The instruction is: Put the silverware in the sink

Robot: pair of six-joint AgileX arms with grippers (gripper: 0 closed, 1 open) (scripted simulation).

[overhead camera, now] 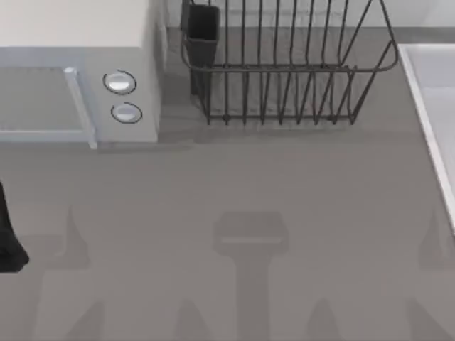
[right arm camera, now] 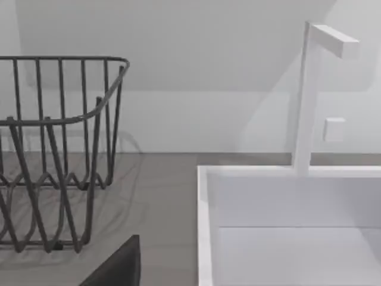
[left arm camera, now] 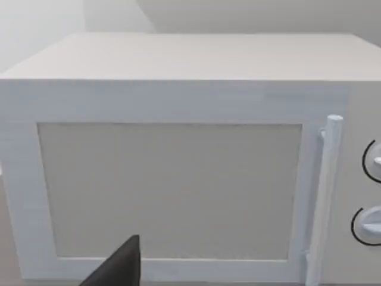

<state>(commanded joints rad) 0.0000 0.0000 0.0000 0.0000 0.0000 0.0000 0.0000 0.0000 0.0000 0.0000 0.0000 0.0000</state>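
The silverware is out of view. The sink [overhead camera: 435,121] is a pale basin with a raised rim at the table's right edge. The right wrist view looks into the sink [right arm camera: 286,238], with a white faucet [right arm camera: 309,95] standing behind it. A dark part of my right gripper [right arm camera: 119,267] pokes into that view, short of the sink's rim. My left gripper [left arm camera: 119,267] faces the microwave door, and a dark piece of the left arm [overhead camera: 8,245] sits at the table's left edge.
A white microwave [overhead camera: 78,78] with two round knobs fills the back left. A dark wire dish rack [overhead camera: 284,71] stands at the back middle, with a dark holder [overhead camera: 202,35] on its left end. Grey tabletop [overhead camera: 234,249] stretches across the front.
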